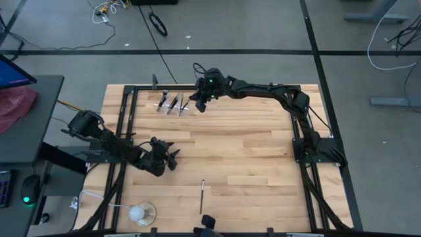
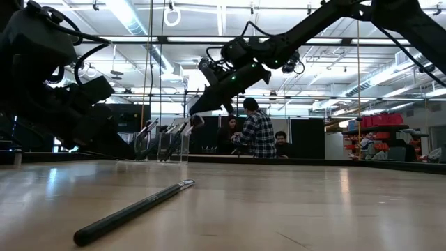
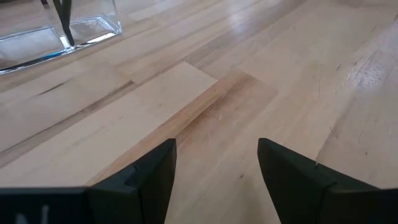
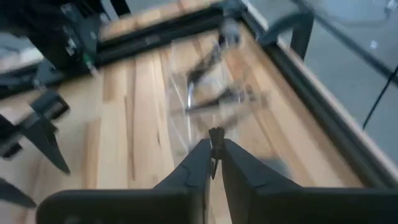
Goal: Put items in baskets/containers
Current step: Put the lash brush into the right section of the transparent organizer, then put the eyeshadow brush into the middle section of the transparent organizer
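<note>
Brushes, slim with thin dark stick handles, are split between two spots on the pale wooden table [image 1: 250,164]. Going from the left: the left gripper [image 1: 172,158] hovers low over bare boards in the table's middle-left, its two dark fingers [image 3: 149,180] spread wide and empty. Further right, one lone dark brush [image 1: 202,196] lies flat near the front edge, pointing away from the front, well apart from both arms. At the far edge, several brushes [image 1: 172,104] lean tilted inside the small clear plastic holder [image 1: 164,107], which is nearly see-through against the wood. Just right of it, the right gripper [image 1: 199,103] hangs above the table, its fingers [image 4: 242,168] nearly together with a thin dark brush tip [image 4: 215,138] between them.
</note>
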Controlling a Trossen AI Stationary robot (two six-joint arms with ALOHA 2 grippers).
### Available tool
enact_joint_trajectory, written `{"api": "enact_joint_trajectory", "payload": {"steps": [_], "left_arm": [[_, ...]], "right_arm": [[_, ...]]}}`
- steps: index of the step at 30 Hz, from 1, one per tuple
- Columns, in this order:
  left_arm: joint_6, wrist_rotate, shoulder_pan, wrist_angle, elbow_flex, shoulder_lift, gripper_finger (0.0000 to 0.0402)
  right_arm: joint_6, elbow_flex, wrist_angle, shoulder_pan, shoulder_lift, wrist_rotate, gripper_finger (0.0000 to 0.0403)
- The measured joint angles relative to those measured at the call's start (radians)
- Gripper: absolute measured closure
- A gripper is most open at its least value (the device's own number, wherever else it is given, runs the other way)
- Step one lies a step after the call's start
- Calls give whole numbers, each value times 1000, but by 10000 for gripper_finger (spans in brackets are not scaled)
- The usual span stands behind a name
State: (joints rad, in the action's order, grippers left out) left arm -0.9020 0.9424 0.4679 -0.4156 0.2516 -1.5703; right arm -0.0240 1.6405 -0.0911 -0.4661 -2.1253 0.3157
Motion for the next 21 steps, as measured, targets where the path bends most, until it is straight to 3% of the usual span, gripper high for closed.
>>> {"api": "enact_joint_trajectory", "payload": {"steps": [9,16,21], "left_arm": [[0,0,0,0,0,0,170],[-2,0,0,-6,0,0,170],[-1,0,0,-22,0,0,170]], "right_arm": [[-6,-1,41,-7,-15,-2,309],[-2,-1,100,-8,9,-185,257],[75,-1,81,22,79,-208,252]]}}
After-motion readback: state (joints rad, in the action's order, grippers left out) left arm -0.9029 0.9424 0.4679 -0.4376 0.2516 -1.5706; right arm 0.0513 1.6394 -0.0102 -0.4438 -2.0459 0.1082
